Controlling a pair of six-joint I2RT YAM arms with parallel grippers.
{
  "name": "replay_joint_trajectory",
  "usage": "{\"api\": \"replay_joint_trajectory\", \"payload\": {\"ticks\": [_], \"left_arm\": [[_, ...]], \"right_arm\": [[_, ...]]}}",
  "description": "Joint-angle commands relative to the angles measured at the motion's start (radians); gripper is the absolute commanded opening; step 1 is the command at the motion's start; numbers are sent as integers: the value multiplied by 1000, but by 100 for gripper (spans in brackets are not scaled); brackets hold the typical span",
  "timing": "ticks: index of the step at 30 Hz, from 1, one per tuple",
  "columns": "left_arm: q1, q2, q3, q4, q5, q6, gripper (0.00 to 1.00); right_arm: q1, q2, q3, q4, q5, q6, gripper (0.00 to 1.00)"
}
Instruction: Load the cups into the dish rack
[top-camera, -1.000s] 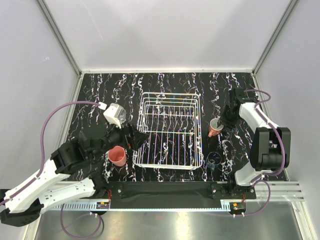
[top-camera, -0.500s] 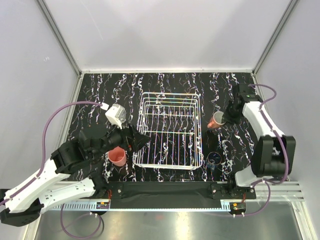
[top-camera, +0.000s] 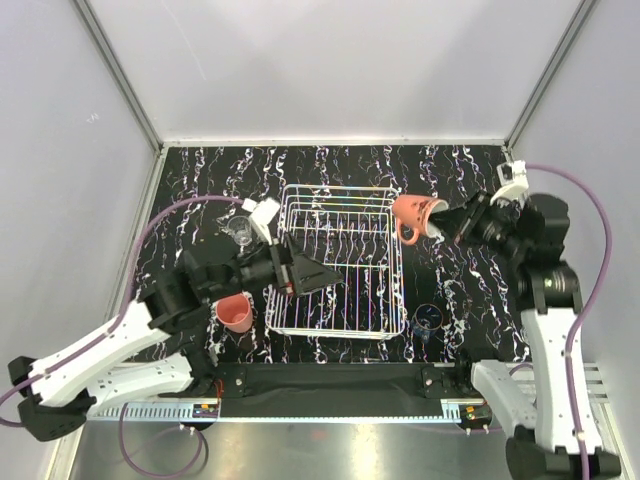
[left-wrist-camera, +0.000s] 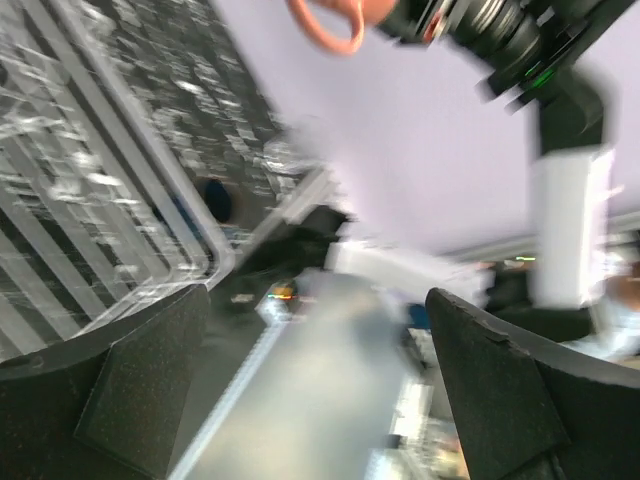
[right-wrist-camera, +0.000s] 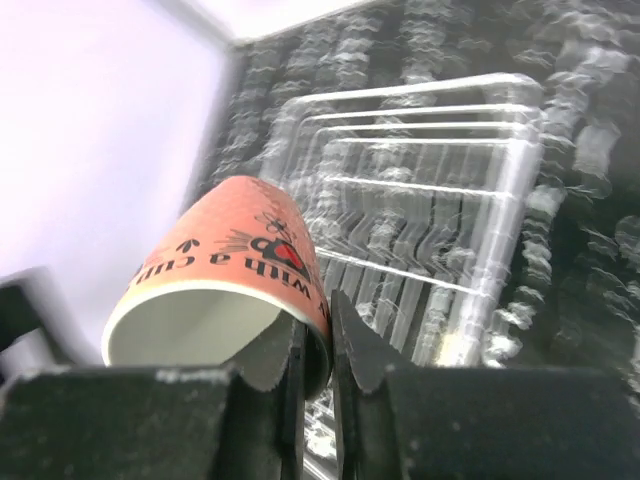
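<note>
My right gripper (top-camera: 446, 224) is shut on the rim of the orange handled mug (top-camera: 414, 217) and holds it tilted in the air by the far right corner of the white wire dish rack (top-camera: 335, 315). In the right wrist view the fingertips (right-wrist-camera: 352, 352) pinch the mug's wall (right-wrist-camera: 235, 255) above the rack (right-wrist-camera: 440, 190). My left gripper (top-camera: 322, 273) is open and empty over the rack's left side; its view is blurred (left-wrist-camera: 320, 400). The pink tumbler (top-camera: 235, 312) stands left of the rack, a clear glass (top-camera: 240, 230) behind it. The dark blue cup (top-camera: 430, 319) stands right of the rack. The cream cup is not visible.
The marbled black table (top-camera: 190, 190) is boxed in by white walls on three sides. A black bar (top-camera: 330, 378) and both arm bases run along the near edge. The left arm's purple cable (top-camera: 160, 225) loops above the table's left part.
The right arm has lifted the orange mug off the table and carried it left to the rack's far right corner. The left gripper has swung right over the rack, uncovering the clear glass.
</note>
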Motion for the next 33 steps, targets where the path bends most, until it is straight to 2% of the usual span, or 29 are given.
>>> {"api": "replay_joint_trajectory", "payload": {"ticks": [1,4,8,12,17,25,28,33], "left_arm": [[2,64,-58,335,168,-249,97],[2,113,-82,497,226,-343,98],[2,159,-51,531,283,-365,99],[2,174,-75,647,304,-426,99],[0,184,-76,689,303,-437,99],[-29,231,-48,691,301,-420,99],[-44,256,-37,700,295,-405,89],[-63,291,-26,761,304,-393,89]], "right_arm": [[-1,-110,-125,351,-339,76,0],[-1,-214,-227,524,-424,142,0],[-2,-292,-297,690,-492,247,0],[-1,-332,-354,856,-570,364,0],[-1,-352,-376,919,-638,445,0],[-1,-380,-386,951,-650,522,0],[-1,-383,-397,956,-647,536,0],[-1,-368,-408,942,-645,550,0]]}}
